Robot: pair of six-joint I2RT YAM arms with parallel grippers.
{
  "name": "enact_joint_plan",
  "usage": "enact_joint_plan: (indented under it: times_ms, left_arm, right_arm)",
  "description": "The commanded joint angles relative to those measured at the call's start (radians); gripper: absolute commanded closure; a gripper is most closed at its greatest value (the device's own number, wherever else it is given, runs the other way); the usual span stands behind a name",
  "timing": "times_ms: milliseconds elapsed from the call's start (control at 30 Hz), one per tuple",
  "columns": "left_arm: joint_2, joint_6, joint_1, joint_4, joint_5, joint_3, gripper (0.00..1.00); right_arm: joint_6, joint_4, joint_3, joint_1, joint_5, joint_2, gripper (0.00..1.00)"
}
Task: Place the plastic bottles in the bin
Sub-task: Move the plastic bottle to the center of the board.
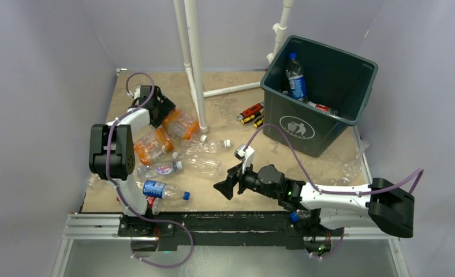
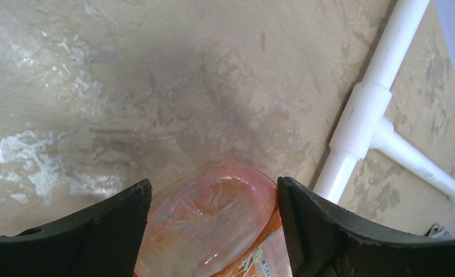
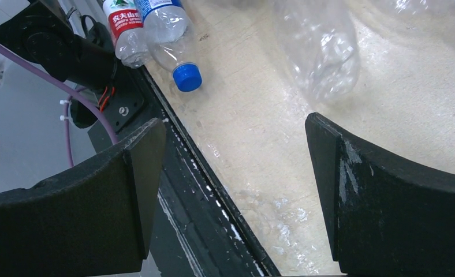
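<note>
An orange-labelled plastic bottle [image 2: 213, 216] lies on the table between the fingers of my left gripper [image 2: 213, 193], base towards the camera. The jaws stand open, close against its two sides; seen from above this gripper [image 1: 159, 109] is at the far left beside that bottle [image 1: 181, 123]. My right gripper [image 3: 235, 121] hangs open and empty over the table's near edge, also seen from above [image 1: 225, 187]. Ahead of it lie a blue-capped bottle [image 3: 167, 40] and a clear bottle [image 3: 320, 49]. The bin [image 1: 319, 43] stands at the far right with a blue-labelled bottle [image 1: 296, 78] inside.
Several more bottles lie left of centre, among them a second orange one [image 1: 150, 145] and a Pepsi one [image 1: 164, 190]. Small red, yellow and black tools [image 1: 251, 112] lie beside the bin. White pipes [image 1: 193, 63] stand at the back. A crushed clear bottle [image 1: 352, 167] lies by the right wall.
</note>
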Motion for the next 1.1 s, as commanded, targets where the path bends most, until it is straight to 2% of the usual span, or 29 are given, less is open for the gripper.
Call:
enact_joint_plan:
  times_ms: [0, 300, 467, 600, 767, 900, 967, 1033, 1067]
  left_arm:
    - [-0.069, 0.019, -0.026, 0.015, 0.041, -0.065, 0.25]
    - [-0.223, -0.038, -0.066, 0.103, 0.076, -0.231, 0.32]
    - [-0.281, -0.053, -0.091, 0.111, 0.078, -0.269, 0.33]
    - [-0.323, -0.059, -0.101, 0.109, 0.072, -0.29, 0.34]
    - [-0.424, -0.05, -0.101, 0.082, 0.054, -0.306, 0.28]
    - [-0.565, -0.071, -0.12, 0.061, 0.044, -0.358, 0.2]
    - [-0.649, -0.082, -0.143, 0.047, 0.033, -0.4, 0.18]
    - [-0.738, -0.084, -0.165, -0.001, 0.016, -0.433, 0.16]
    - [-0.788, -0.084, -0.172, -0.029, 0.009, -0.446, 0.15]
  right_arm:
    - [0.006, 0.025, 0.038, 0.008, 0.029, -0.026, 0.1]
    - [0.067, 0.027, 0.016, 0.008, 0.139, -0.05, 0.1]
    - [0.145, 0.002, 0.018, 0.008, 0.241, -0.042, 0.1]
    - [0.193, -0.049, 0.04, 0.008, 0.28, -0.01, 0.1]
    - [0.285, -0.117, 0.026, 0.008, 0.362, -0.005, 0.03]
    - [0.361, -0.089, -0.026, 0.008, 0.341, -0.022, 0.01]
    - [0.3, -0.017, -0.038, 0.008, 0.271, -0.019, 0.02]
    - [0.18, 0.08, -0.046, 0.008, 0.119, 0.004, 0.02]
    - [0.149, 0.076, -0.04, 0.009, 0.073, 0.015, 0.02]
